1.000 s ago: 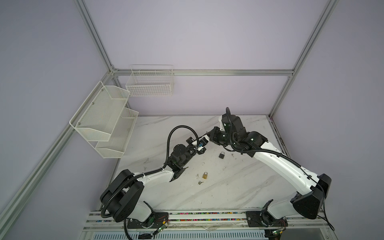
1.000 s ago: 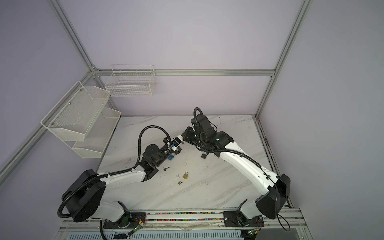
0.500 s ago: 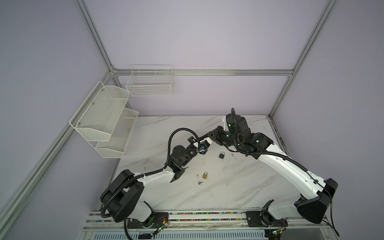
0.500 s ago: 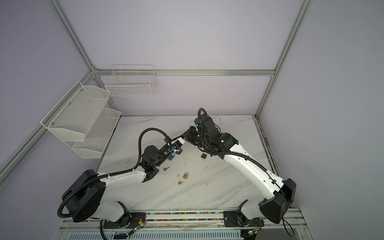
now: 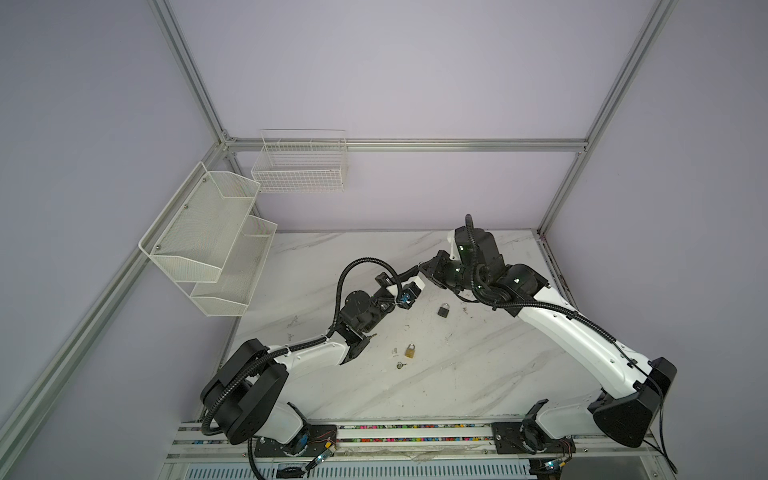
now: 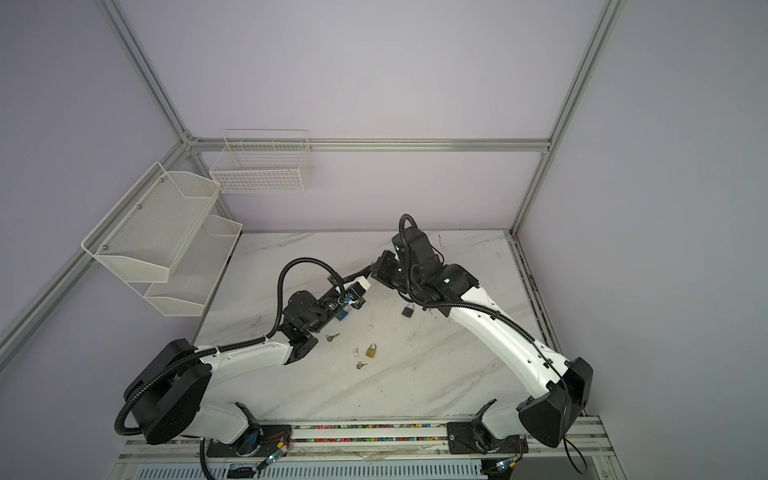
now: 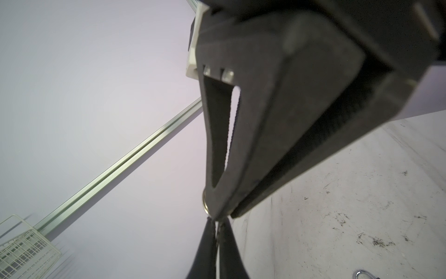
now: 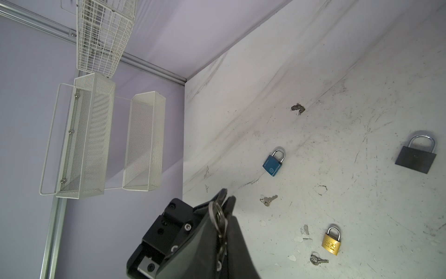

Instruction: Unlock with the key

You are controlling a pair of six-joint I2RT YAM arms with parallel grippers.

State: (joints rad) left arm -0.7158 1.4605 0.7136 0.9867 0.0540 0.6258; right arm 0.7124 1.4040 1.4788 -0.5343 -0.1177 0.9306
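My two grippers meet tip to tip above the middle of the marble table (image 5: 478, 374). My right gripper (image 8: 225, 196) is shut on the key (image 8: 220, 239), whose steel ring (image 8: 215, 213) sticks out between its fingers. The ring (image 7: 205, 203) also shows in the left wrist view. My left gripper (image 7: 217, 224) is shut too, pinching a thin end of the same key. A blue padlock (image 8: 272, 164), a black padlock (image 5: 444, 310) and a brass padlock (image 5: 409, 351) lie flat on the table, shackles closed, all apart from both grippers.
Two loose keys lie on the table, one (image 6: 331, 337) near the left forearm and the other (image 6: 361, 365) beside the brass padlock. White mesh shelves (image 5: 208, 245) and a wire basket (image 5: 299, 166) hang on the left and back walls.
The right arm's elbow and wrist have swung to the right while its fingertips stayed at the left gripper. The right jaws have closed down on the key. The left gripper has stayed shut.
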